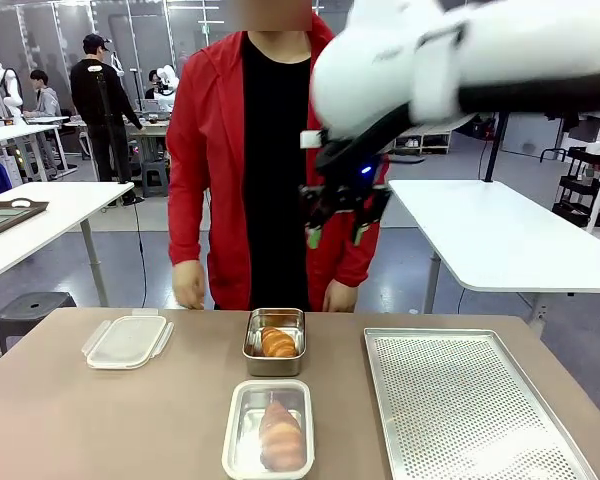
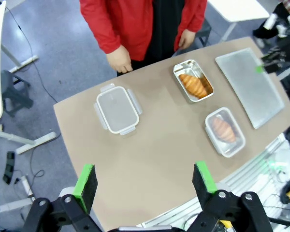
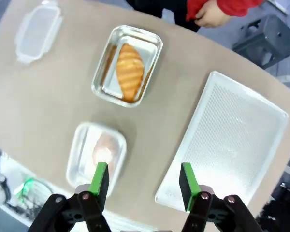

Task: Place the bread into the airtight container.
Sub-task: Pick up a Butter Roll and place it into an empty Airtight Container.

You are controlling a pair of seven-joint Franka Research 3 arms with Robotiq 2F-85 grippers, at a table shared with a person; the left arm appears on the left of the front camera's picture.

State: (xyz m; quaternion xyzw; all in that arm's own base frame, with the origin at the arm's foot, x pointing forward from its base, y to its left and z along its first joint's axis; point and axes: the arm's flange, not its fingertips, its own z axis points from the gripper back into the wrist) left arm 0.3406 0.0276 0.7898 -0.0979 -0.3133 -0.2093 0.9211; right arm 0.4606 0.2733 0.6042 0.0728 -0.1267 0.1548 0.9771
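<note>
From the front camera, a brown table (image 1: 100, 420) holds a metal container and a clear one in a line down the middle. The far, open container (image 1: 274, 341) holds a croissant (image 1: 277, 343) whose long axis runs from 11 to 5 o'clock. The near, lidded container (image 1: 269, 429) at 6 o'clock holds a second croissant (image 1: 281, 436) lying roughly 12 to 6. A loose clear lid (image 1: 127, 340) sits at 9 o'clock and a perforated tray (image 1: 470, 405) at 4 o'clock. The right gripper (image 1: 339, 236) hangs high above the open container, empty, its green-padded fingers spread, in front of a person in a red jacket (image 1: 205, 150). In the left wrist view, the left gripper (image 2: 145, 181) is spread wide and empty at 6 o'clock; the croissant (image 2: 193, 84) lies well away at 1 o'clock, running 10 to 4. In the right wrist view, the right gripper (image 3: 144, 180) is spread and empty at 6 o'clock; the croissant (image 3: 129, 70) lies at 12 o'clock, its long axis nearly 12 to 6, with the lidded container (image 3: 93, 153) just beside the left finger.
</note>
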